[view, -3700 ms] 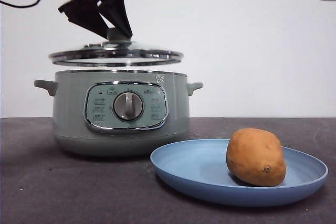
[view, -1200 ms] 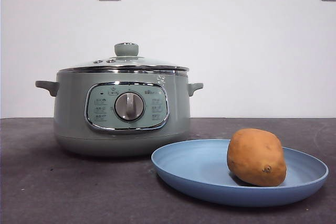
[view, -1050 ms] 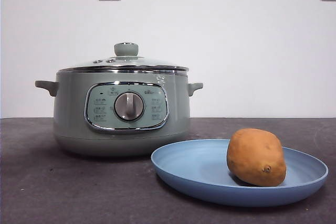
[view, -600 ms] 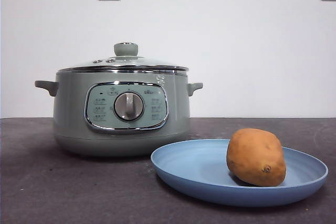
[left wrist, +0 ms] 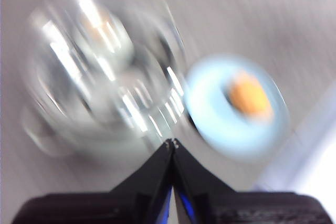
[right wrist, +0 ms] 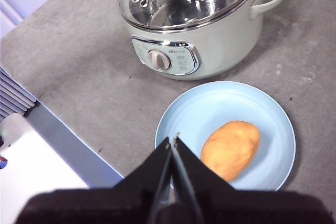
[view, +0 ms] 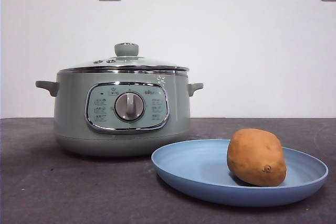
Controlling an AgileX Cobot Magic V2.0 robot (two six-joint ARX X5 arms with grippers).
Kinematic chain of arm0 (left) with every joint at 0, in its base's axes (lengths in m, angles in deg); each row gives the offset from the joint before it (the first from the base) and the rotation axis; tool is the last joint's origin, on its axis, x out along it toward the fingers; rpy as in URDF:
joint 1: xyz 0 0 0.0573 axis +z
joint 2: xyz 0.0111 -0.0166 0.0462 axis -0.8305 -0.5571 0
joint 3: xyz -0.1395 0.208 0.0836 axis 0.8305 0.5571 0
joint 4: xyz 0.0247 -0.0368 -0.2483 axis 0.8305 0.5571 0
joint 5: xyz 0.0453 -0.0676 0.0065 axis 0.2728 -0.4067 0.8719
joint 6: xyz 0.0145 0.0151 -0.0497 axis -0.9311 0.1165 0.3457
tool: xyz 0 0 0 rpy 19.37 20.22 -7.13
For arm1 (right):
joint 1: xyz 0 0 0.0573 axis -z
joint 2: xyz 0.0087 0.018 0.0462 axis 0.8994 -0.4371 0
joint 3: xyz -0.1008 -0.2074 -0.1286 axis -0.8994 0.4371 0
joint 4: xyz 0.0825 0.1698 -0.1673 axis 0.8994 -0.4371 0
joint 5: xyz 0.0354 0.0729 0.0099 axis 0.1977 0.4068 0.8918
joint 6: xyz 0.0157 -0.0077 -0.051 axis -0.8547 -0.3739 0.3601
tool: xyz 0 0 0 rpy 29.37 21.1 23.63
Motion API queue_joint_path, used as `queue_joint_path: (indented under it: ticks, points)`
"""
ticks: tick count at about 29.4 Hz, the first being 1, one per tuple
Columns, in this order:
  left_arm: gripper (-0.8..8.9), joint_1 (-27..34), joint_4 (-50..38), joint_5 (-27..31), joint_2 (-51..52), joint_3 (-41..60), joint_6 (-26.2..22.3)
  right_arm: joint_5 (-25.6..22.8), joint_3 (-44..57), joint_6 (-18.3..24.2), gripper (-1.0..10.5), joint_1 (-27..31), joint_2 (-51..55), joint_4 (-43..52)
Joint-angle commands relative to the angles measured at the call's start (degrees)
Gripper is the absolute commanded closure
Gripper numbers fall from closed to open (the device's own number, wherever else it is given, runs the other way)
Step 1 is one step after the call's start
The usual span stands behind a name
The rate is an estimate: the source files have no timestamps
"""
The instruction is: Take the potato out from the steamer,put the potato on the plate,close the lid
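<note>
The potato (view: 256, 157) lies on its side on the light-blue plate (view: 189, 174), toward the edge away from the steamer (view: 122, 114); you can judge it firm, fairly heavy and smooth-skinned, best taken across its short middle. The glass lid (view: 124, 64) sits closed on the steamer, fragile, held only by its knob (view: 126, 49). The left gripper (left wrist: 172, 142) and right gripper (right wrist: 175, 139) hang high above the table, both pairs of jaws together and empty.

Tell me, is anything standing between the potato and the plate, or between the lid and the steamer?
Nothing visible does. The potato already lies on the plate, and the lid sits closed on the steamer. Both claws are shut and raised clear of them.
</note>
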Motion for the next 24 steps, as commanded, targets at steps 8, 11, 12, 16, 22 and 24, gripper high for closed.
queue_joint_path:
  ticks: [8, 11, 12, 16, 22, 24]
  points:
    - [8.17, 15.50, -51.43, 0.59, 25.11, 34.47, -1.75, -0.11, -0.04, -0.35, 9.5, -0.09, 0.09, 0.11]
    - [8.16, 17.62, -55.19, 0.59, 31.15, 43.69, -1.57, -0.11, -0.04, -0.35, 9.5, -0.09, 0.09, 0.11]
    - [8.17, 18.14, -55.89, 0.59, 33.18, 46.66, -1.55, -0.09, -0.04, -0.35, 9.5, -0.09, 0.09, 0.11]
    - [8.16, 19.17, -57.29, 0.85, 40.00, 56.17, -0.33, -0.09, -0.04, -0.35, 9.5, -0.09, 0.09, 0.11]
    - [8.17, 20.02, -57.24, 5.64, 47.82, 66.31, 4.15, -0.11, -0.04, -0.33, 9.5, -0.09, 0.09, 0.11]
    - [8.17, 20.26, -57.20, 6.49, 50.10, 69.09, 4.87, -0.09, -0.04, -0.35, 9.5, -0.09, 0.09, 0.11]
